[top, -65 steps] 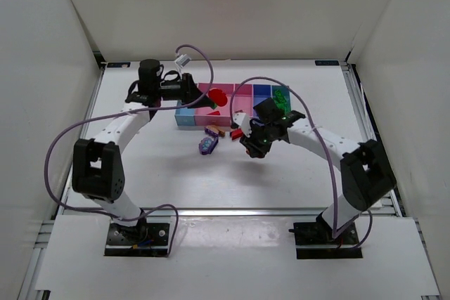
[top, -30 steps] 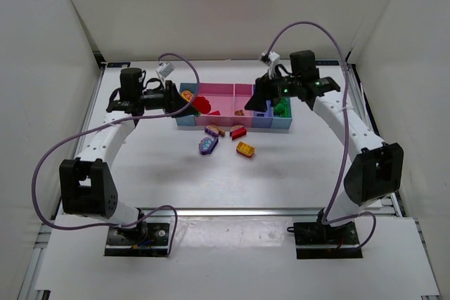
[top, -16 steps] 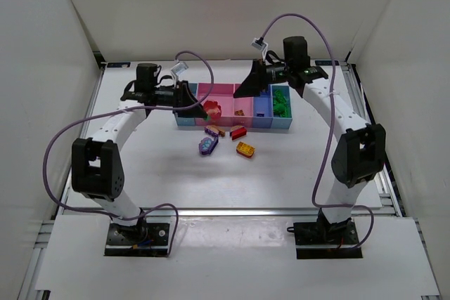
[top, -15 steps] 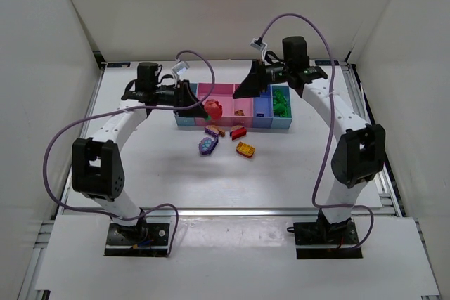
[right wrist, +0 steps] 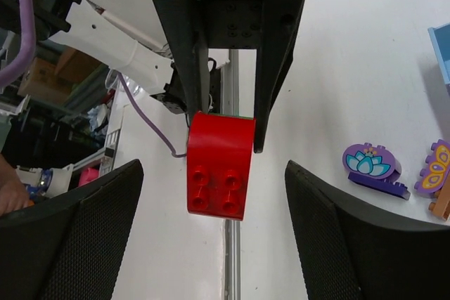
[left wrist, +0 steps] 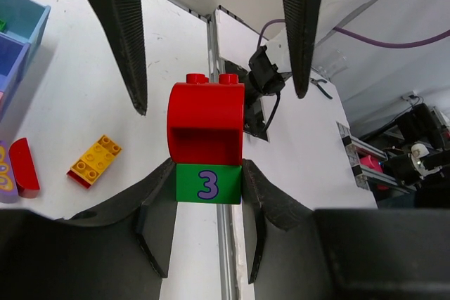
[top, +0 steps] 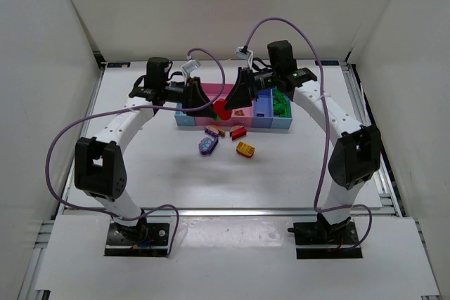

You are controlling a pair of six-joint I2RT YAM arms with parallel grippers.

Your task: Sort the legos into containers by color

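Now, a face-off above the joined plastic bins (top: pixel 281 121).
My left gripper (top: pixel 209 106) clamps the green numbered lego block (left wrist: pixel 207 186) under the red arched lego block (left wrist: pixel 206 128), studs aimed at my right gripper (top: pixel 237 96), spread wide astride it.

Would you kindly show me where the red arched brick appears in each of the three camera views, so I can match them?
Top external: the red arched brick is over the containers, upper middle.
Left wrist: centre frame, stacked on a green block marked 3.
Right wrist: centre, studs towards the camera.
Shared landmark: the left gripper clamping the stack shows in all three.
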